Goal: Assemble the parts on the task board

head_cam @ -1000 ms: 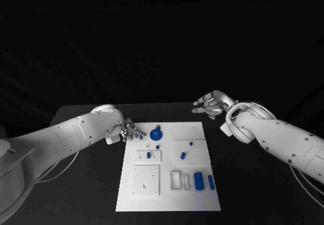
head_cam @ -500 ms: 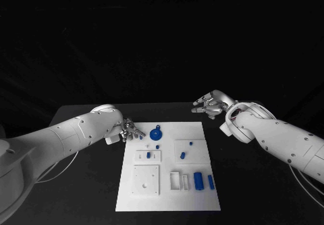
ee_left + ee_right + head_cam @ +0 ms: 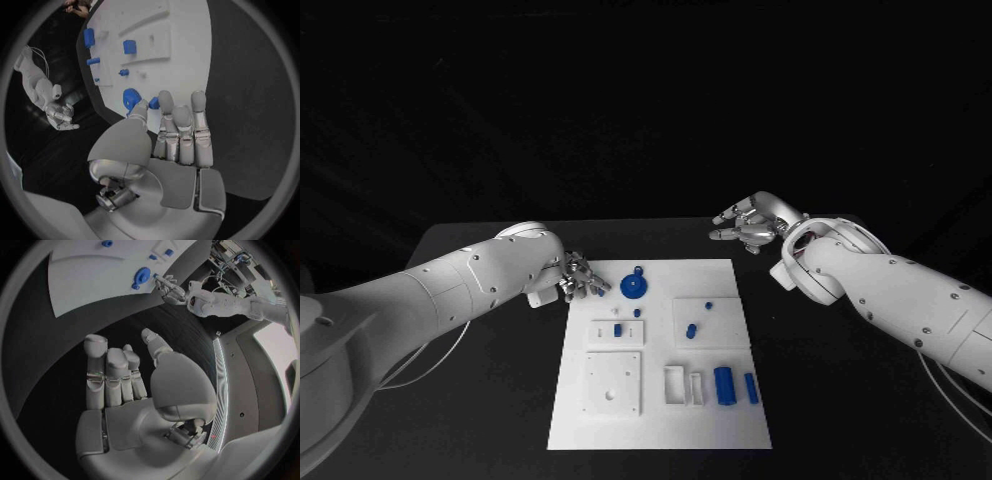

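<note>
On the white board (image 3: 661, 400) in the middle of the black table (image 3: 473, 250), the blue parts lie scattered: a round disc (image 3: 633, 289) near the far edge, small pegs (image 3: 692, 328) in the raised blocks, two longer pieces (image 3: 724, 385) toward my side. My left hand (image 3: 578, 280) sits at the board's far left corner, just beside the disc, fingers curled with the thumb opposite them, holding nothing; I judge it is placed there to take the small blue piece at its fingertips first. My right hand (image 3: 747, 224) hangs off the board beyond its far right corner, fingers loosely spread and empty, likely kept clear until needed.
</note>
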You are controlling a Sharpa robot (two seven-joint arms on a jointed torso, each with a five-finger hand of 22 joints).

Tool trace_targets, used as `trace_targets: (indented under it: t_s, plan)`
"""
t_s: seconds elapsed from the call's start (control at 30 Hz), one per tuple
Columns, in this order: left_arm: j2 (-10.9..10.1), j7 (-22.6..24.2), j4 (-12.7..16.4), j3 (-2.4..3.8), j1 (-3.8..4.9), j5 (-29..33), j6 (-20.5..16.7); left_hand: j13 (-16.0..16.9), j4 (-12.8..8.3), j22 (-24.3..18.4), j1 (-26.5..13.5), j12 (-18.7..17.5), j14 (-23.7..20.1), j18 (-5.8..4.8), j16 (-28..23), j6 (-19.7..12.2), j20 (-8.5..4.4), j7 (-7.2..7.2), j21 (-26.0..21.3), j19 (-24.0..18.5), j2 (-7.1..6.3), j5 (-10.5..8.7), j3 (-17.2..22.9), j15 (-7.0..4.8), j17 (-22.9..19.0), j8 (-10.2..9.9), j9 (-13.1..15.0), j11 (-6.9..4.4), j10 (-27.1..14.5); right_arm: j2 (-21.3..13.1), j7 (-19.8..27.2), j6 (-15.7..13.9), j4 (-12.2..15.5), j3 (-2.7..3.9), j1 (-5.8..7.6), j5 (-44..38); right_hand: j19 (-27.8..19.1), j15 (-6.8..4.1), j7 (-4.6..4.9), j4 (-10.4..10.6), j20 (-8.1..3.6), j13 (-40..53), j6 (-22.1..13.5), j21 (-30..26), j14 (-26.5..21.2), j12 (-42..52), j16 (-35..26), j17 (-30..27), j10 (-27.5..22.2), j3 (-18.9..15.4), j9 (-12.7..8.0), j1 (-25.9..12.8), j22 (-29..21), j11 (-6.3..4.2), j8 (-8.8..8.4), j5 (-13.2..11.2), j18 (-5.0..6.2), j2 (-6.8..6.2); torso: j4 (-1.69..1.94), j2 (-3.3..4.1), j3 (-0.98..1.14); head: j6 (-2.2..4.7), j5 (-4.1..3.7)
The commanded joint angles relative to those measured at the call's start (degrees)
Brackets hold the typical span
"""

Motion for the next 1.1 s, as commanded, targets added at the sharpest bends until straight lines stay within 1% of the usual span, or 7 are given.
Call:
trace_targets:
  t_s: [0.03,0.23,0.47,0.63,0.83,1.0,1.1]
  plan:
    - [0.2,0.8,0.0,0.00,-0.05,1.0,0.8,-0.1,-0.4,1.2,0.0,0.0,-0.3,-0.54,0.1,0.3,0.18,0.63,-0.3,-0.2,0.72,0.18,0.0,0.08,-0.1,-1.5,-3.1,0.28,-0.3,0.1,0.1,0.2,0.0,0.03,-0.02,0.0,2.7,0.09,-0.01,0.0,0.40,0.0,-0.5,-0.1,0.2,-0.3,-0.3,0.0,-0.1,-0.3,-0.1,0.1,3.8,0.15,0.22,0.2,0.96,0.24,-0.02,0.02,0.05,0.06,-0.12]
    - [0.2,0.9,0.0,0.00,-0.05,1.1,1.2,-0.2,-1.0,1.2,0.3,0.0,-0.4,-0.51,0.2,0.5,0.19,0.62,-0.2,-0.2,0.96,0.18,0.0,0.07,-0.2,-1.5,-5.5,0.38,-0.3,0.2,0.1,0.2,-0.2,0.03,-0.02,0.0,2.7,0.09,-0.01,0.0,0.40,0.0,-0.5,-0.1,0.2,-0.3,-0.3,0.0,-0.1,-0.3,-0.1,0.1,3.8,0.15,0.22,0.2,0.96,0.24,-0.02,0.01,0.06,-0.05,-0.10]
    - [0.2,0.9,-0.1,0.00,-0.05,1.3,1.9,-0.2,-2.9,1.2,2.3,-0.1,-0.4,-0.55,0.2,1.0,0.15,0.66,-0.2,-0.3,1.69,0.75,0.9,0.02,-0.1,-2.2,-8.0,0.36,-0.3,0.2,0.1,0.3,-0.2,0.03,-0.02,0.0,2.7,0.09,-0.01,0.0,0.40,0.0,-0.5,-0.1,0.2,-0.3,-0.3,0.0,-0.1,-0.3,-0.1,0.1,3.8,0.15,0.22,0.2,0.96,0.24,-0.05,0.03,0.02,-0.16,-0.13]
    - [0.1,0.8,0.0,0.00,-0.05,1.6,2.1,-0.3,-4.0,1.2,4.2,-0.1,-0.3,-0.58,0.3,1.8,0.08,0.44,0.0,-0.3,2.78,0.98,1.9,-0.07,-0.1,-2.6,-10.2,0.28,-0.2,0.1,0.1,0.3,-0.2,0.03,-0.02,0.0,2.7,0.09,0.00,0.0,0.41,0.0,-0.6,0.0,0.2,-0.2,-0.3,0.0,0.0,-0.4,-0.1,0.1,3.8,0.16,0.22,0.2,0.96,0.23,0.00,0.04,0.00,-0.21,-0.13]
    - [-0.1,0.7,0.0,0.01,-0.05,1.8,1.7,-0.4,-5.6,1.2,5.9,-0.2,-0.2,-0.67,0.5,2.3,-0.13,-0.06,0.2,-0.2,3.68,1.65,3.1,-0.29,0.1,-1.4,-9.3,0.05,0.2,0.2,0.1,0.4,-0.3,0.03,-0.02,0.0,2.7,0.09,0.00,0.0,0.41,0.0,-0.6,0.0,0.2,-0.2,-0.3,0.0,0.0,-0.4,-0.1,0.1,3.8,0.16,0.22,0.2,0.96,0.23,0.01,0.03,-0.01,-0.38,-0.08]
    - [-0.2,0.3,0.2,0.01,-0.04,1.9,1.3,-0.6,-6.5,1.2,6.6,-0.6,0.1,-0.85,0.5,1.9,-0.39,-0.55,0.7,-0.3,4.11,1.59,4.1,-0.51,0.4,1.1,-5.8,-0.23,0.8,0.3,0.1,0.4,-0.4,0.03,-0.02,0.0,2.7,0.09,0.00,0.0,0.41,0.0,-0.6,0.0,0.2,-0.2,-0.3,0.0,0.0,-0.4,-0.1,0.1,3.8,0.16,0.22,0.2,0.96,0.23,-0.01,0.01,0.00,-0.45,-0.02]
    - [-0.3,0.1,0.3,0.01,-0.04,1.9,1.1,-0.6,-6.8,1.2,6.7,-0.7,0.3,-0.86,0.5,2.3,-0.49,-0.77,0.9,-0.2,4.08,1.74,4.5,-0.63,0.6,1.6,-4.8,-0.35,1.1,0.3,0.2,0.4,-0.5,0.03,-0.02,0.0,2.7,0.09,0.00,0.0,0.41,0.0,-0.6,0.0,0.2,-0.2,-0.3,0.0,0.0,-0.4,-0.1,0.1,3.8,0.16,0.22,0.2,0.96,0.23,-0.01,-0.01,0.01,-0.46,-0.07]
